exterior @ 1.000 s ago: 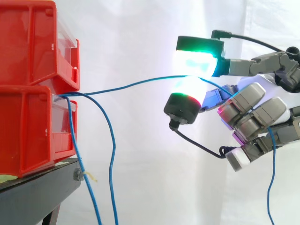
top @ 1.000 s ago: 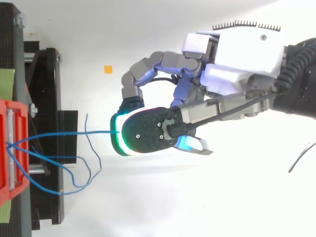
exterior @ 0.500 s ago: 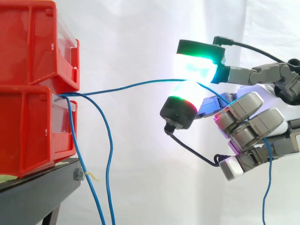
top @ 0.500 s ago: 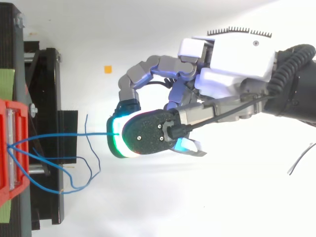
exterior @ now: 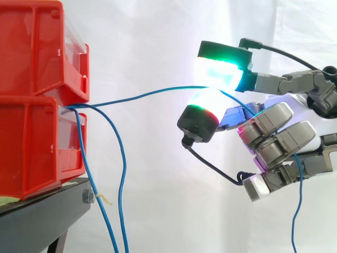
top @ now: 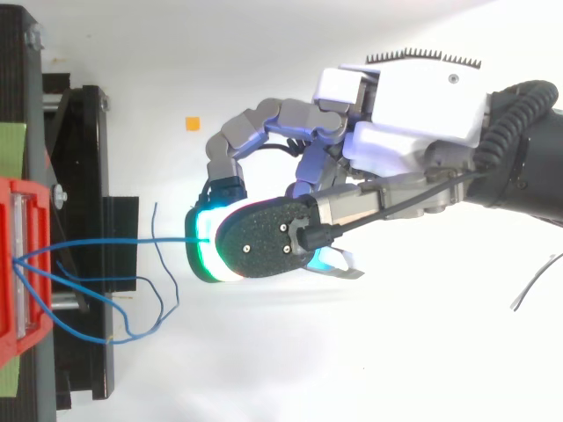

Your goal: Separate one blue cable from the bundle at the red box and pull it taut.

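Right of centre, fingers (exterior: 220, 73) of the hand (exterior: 279, 129) pinch one blue cable (exterior: 147, 96). It arcs left to the lower red box (exterior: 31, 142), where other blue cables (exterior: 122, 184) droop downward.

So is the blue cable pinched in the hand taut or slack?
Slightly slack: the cable bows in a gentle arc from the lower red bin to the hand, not straight.

Open white room across the middle of the side view, between red bins (exterior: 42, 95) at left and hand (exterior: 279, 132) at right, crossed by one blue cable (exterior: 147, 95). Blocked lower left by hanging cable loops (exterior: 122, 200) and black stand (exterior: 42, 221).
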Motion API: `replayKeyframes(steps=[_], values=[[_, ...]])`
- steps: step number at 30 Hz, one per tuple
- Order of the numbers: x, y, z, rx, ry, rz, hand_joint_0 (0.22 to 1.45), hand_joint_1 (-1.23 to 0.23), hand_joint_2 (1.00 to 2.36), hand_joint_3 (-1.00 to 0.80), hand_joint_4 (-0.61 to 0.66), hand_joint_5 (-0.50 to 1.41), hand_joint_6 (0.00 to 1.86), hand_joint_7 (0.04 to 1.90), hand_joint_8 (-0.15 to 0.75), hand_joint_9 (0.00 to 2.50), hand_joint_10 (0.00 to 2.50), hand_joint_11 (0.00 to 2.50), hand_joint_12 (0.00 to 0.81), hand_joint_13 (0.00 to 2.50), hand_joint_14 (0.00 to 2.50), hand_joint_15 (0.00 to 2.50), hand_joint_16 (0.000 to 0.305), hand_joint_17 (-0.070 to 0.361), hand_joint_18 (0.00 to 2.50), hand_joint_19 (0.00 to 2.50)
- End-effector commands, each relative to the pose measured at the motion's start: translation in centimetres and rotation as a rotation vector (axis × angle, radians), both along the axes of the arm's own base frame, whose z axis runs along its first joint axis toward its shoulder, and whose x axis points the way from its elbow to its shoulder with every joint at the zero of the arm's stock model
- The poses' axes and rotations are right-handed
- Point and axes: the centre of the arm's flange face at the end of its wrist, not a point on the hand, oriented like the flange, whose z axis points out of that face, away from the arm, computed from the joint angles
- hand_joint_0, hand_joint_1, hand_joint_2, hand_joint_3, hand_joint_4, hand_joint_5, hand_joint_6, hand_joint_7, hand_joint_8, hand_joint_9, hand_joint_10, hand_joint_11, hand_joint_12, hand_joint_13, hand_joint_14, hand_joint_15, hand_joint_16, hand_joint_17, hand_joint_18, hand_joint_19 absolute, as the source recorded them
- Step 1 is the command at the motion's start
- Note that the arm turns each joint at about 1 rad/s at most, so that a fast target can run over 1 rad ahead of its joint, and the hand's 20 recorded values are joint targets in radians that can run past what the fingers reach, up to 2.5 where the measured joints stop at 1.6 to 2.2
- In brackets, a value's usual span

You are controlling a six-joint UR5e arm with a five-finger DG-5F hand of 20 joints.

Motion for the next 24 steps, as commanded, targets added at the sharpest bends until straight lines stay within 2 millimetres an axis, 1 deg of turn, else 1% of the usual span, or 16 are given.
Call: replayKeyframes(steps=[1, 24], values=[[-0.02, 0.06, -0.05, 0.000, 0.001, 0.001, 0.74, -0.77, 1.01, -0.27, -0.07, -0.18, 0.94, 1.18, 0.348, 1.40, 0.00, 1.63, 0.370, 1.56, 0.01, 1.59, 0.057, 0.128, 0.97, 0.69], [0.01, -0.04, 0.02, 0.000, -0.001, -0.001, 0.74, -0.77, 1.01, -0.27, -0.08, -0.18, 0.94, 1.15, 0.345, 1.39, 0.00, 1.63, 0.363, 1.56, 0.01, 1.58, 0.055, 0.125, 0.97, 0.70]])
